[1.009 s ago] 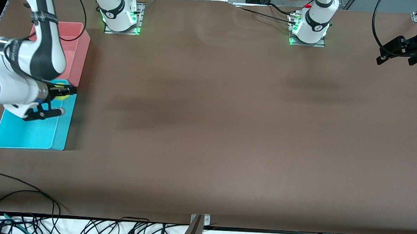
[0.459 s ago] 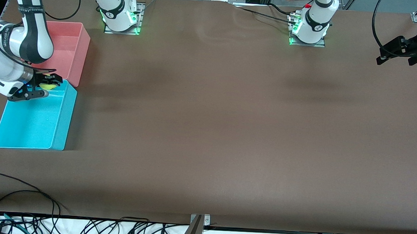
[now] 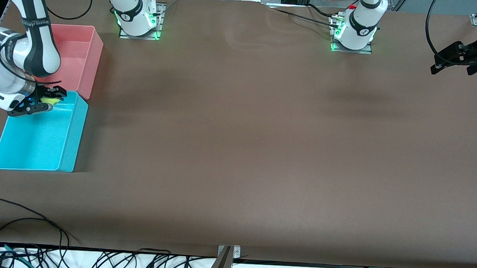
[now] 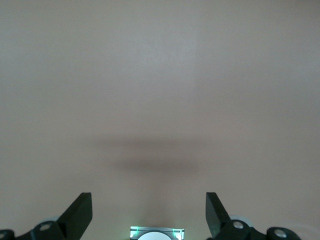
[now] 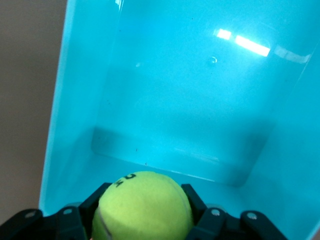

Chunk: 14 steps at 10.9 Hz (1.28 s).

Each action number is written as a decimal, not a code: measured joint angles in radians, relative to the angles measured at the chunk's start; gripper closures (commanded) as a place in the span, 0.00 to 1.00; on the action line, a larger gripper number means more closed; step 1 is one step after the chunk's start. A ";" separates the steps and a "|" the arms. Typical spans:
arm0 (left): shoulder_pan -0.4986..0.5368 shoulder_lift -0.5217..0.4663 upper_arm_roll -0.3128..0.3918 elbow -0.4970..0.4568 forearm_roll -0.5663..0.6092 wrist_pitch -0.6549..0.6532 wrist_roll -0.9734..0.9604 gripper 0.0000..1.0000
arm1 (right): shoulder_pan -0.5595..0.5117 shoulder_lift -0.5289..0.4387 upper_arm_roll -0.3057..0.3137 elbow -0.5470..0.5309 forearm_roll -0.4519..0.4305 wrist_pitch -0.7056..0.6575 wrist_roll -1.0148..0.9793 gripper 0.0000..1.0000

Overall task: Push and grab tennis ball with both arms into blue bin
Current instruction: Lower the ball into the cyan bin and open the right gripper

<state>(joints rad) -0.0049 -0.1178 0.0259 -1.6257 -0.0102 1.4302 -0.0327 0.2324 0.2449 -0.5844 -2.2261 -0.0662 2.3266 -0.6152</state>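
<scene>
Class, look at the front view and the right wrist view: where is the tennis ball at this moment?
The tennis ball is clamped in the right gripper, over the blue bin at its end nearest the pink bin, toward the right arm's end of the table.

White arms (image 3: 29,40), black bands, black grippers (image 3: 46,99)

Yellow-green tennis ball (image 5: 144,206) held over the open blue bin (image 3: 71,143)

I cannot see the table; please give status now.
Right gripper shut on tennis ball, over blue bin. Left gripper open, waiting at its table end. Nothing blocking.
</scene>
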 measured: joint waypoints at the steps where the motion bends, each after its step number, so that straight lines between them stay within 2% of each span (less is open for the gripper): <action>1: 0.000 0.000 0.000 0.000 0.000 0.000 0.000 0.00 | -0.005 0.027 0.000 0.000 0.039 0.020 -0.033 0.80; 3: 0.000 0.000 0.000 0.000 0.000 0.000 0.000 0.00 | -0.008 0.073 0.000 0.001 0.122 0.037 -0.098 0.76; 4: 0.000 0.000 0.000 0.000 0.000 0.000 0.000 0.00 | -0.008 0.090 0.000 0.005 0.143 0.044 -0.113 0.46; 5: 0.000 0.000 0.000 0.000 0.000 0.000 0.000 0.00 | -0.008 0.099 0.000 0.007 0.147 0.046 -0.116 0.31; 6: 0.000 0.000 0.000 0.000 0.000 0.000 0.000 0.00 | -0.008 0.104 0.000 0.009 0.148 0.046 -0.117 0.25; 10: 0.000 0.000 0.000 0.000 0.000 0.000 0.000 0.00 | -0.008 0.104 0.000 0.019 0.148 0.047 -0.118 0.18; 11: 0.000 0.000 0.000 0.000 0.000 0.000 0.000 0.00 | -0.008 0.104 0.000 0.020 0.148 0.047 -0.118 0.10; 14: 0.000 0.000 0.000 0.000 0.000 0.000 0.000 0.00 | -0.008 0.104 0.000 0.036 0.148 0.046 -0.118 0.08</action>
<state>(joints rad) -0.0049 -0.1175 0.0259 -1.6252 -0.0102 1.4302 -0.0327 0.2244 0.3490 -0.5842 -2.1905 0.0821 2.3730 -0.7336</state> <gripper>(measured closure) 0.000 0.119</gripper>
